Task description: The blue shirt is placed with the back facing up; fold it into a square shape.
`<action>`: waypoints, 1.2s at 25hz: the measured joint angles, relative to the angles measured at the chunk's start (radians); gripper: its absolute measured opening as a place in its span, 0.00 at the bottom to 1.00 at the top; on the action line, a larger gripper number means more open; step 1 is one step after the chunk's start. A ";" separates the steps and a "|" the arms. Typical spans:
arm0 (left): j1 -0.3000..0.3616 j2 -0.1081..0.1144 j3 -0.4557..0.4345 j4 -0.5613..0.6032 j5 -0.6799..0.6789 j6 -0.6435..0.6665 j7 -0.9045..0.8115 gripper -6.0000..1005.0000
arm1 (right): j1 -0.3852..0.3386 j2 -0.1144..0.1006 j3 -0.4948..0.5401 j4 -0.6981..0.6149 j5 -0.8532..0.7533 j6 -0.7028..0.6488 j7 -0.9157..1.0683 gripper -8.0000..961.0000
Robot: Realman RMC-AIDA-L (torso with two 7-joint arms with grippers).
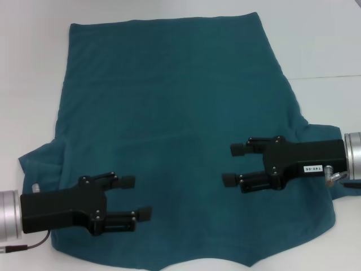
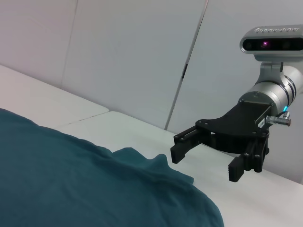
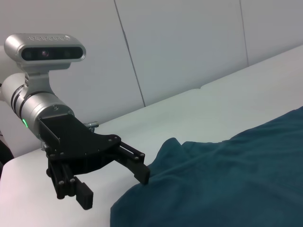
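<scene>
Flat on the white table [image 1: 34, 68], plain teal blue shirt [image 1: 169, 113], left gripper [image 1: 139, 197] and right gripper [image 1: 234, 164] jaws open above it.

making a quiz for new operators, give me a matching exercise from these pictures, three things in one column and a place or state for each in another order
Things:
1. blue shirt
2. left gripper
3. right gripper

Places or states:
A. jaws open, above the shirt's right part
B. spread flat on the white table, plain side up
C. jaws open, above the shirt's left part, nearer the robot

Pairs: 1-B, 2-C, 3-A
</scene>
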 joint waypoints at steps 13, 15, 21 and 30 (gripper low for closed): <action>-0.002 0.000 -0.020 0.000 -0.002 -0.002 -0.019 0.88 | 0.004 0.003 0.002 0.000 -0.001 0.007 0.002 0.95; -0.002 -0.001 -0.025 0.000 -0.002 -0.018 -0.023 0.88 | 0.006 0.004 0.002 0.000 0.000 0.008 0.002 0.95; -0.001 -0.007 -0.121 0.000 -0.002 -0.127 -0.091 0.88 | 0.009 0.008 0.013 0.000 0.002 0.010 0.007 0.95; 0.014 -0.010 -0.227 -0.006 -0.002 -0.367 -0.264 0.87 | 0.015 0.023 0.025 0.000 0.003 0.029 0.036 0.95</action>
